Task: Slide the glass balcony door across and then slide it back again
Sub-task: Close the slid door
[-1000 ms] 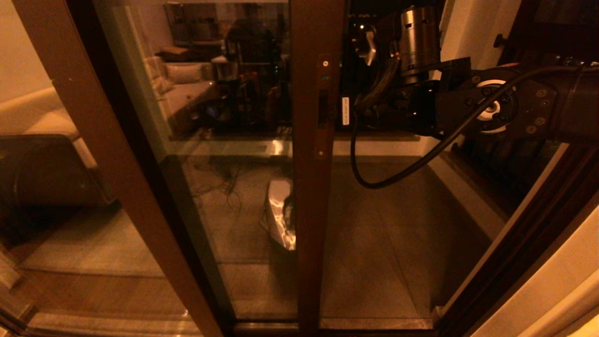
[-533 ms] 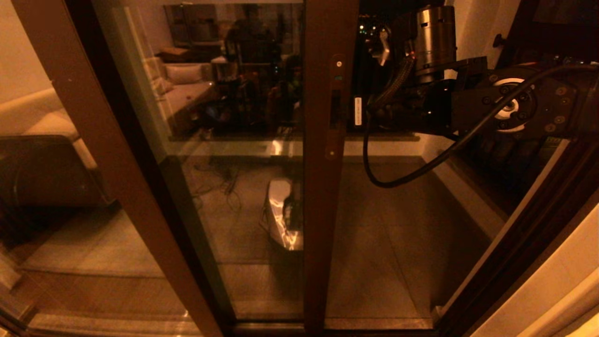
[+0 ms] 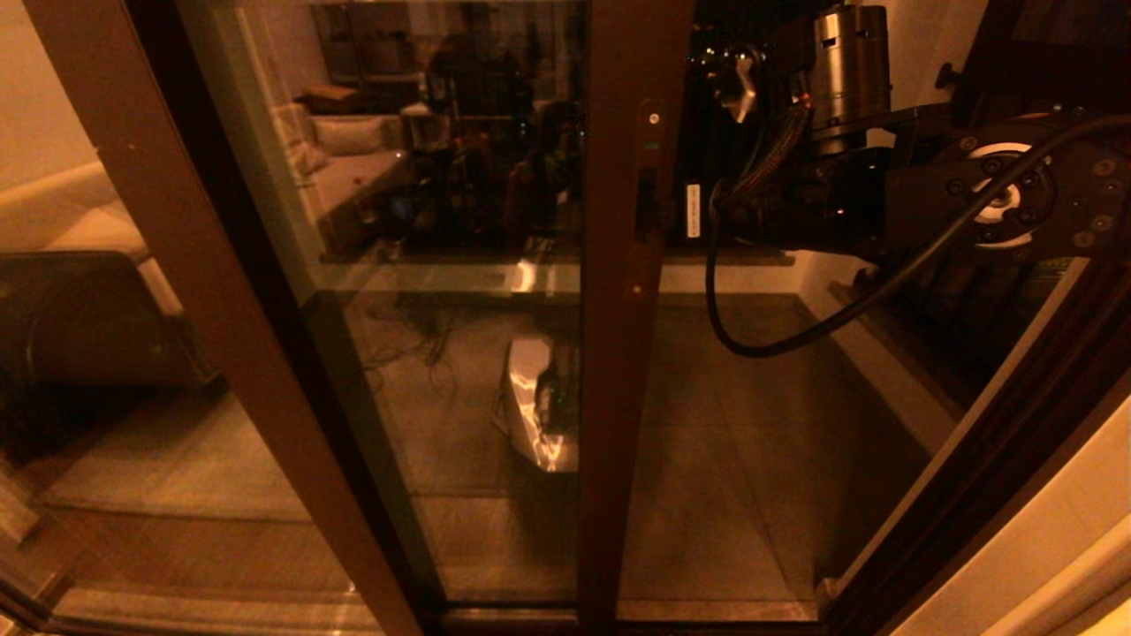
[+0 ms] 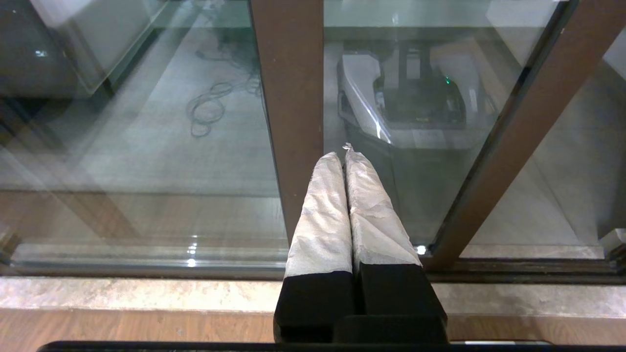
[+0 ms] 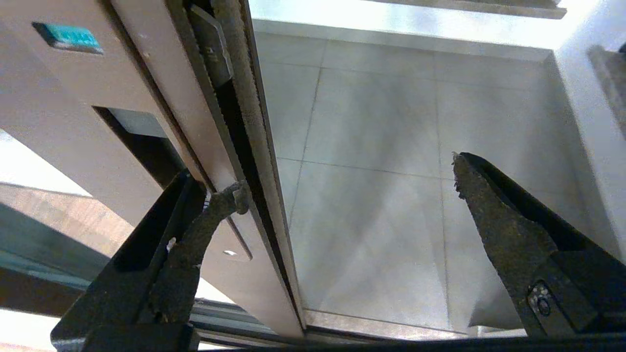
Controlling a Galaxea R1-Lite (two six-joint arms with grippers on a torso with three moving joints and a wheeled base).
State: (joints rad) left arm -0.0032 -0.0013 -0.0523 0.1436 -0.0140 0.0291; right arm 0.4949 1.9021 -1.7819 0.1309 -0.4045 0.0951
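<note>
1. Two grippers are ours here, and only the right gripper (image 5: pixel 347 190) is at the glass balcony door (image 3: pixel 632 353); its arm (image 3: pixel 990 190) reaches in from the right of the head view at the height of the handle slot (image 3: pixel 646 199).
2. We see the door's dark brown stile standing upright a little right of the middle of the head view, with its reflective pane to the left of it and the open gap onto the tiled balcony floor (image 3: pixel 751 459) to the right.
3. In the right wrist view our jaws stand wide apart: one finger (image 5: pixel 215 210) lies against the stile's edge just beside the handle slot (image 5: pixel 142 146), and the other finger (image 5: pixel 494 215) hangs free over the tiles, well apart from the frame.
4. We think that near fingertip touches the edge strip of the door (image 5: pixel 161 122), though the angle is too steep to be sure it presses on it.
5. Nothing is clamped between the right fingers.
6. Our left gripper (image 4: pixel 346 151) sits low before the door's bottom track (image 4: pixel 146 266), its two wrapped fingers pressed together, holding nothing.
7. A lighter-brown stile (image 4: pixel 293 112) rises just beyond those fingertips.
</note>
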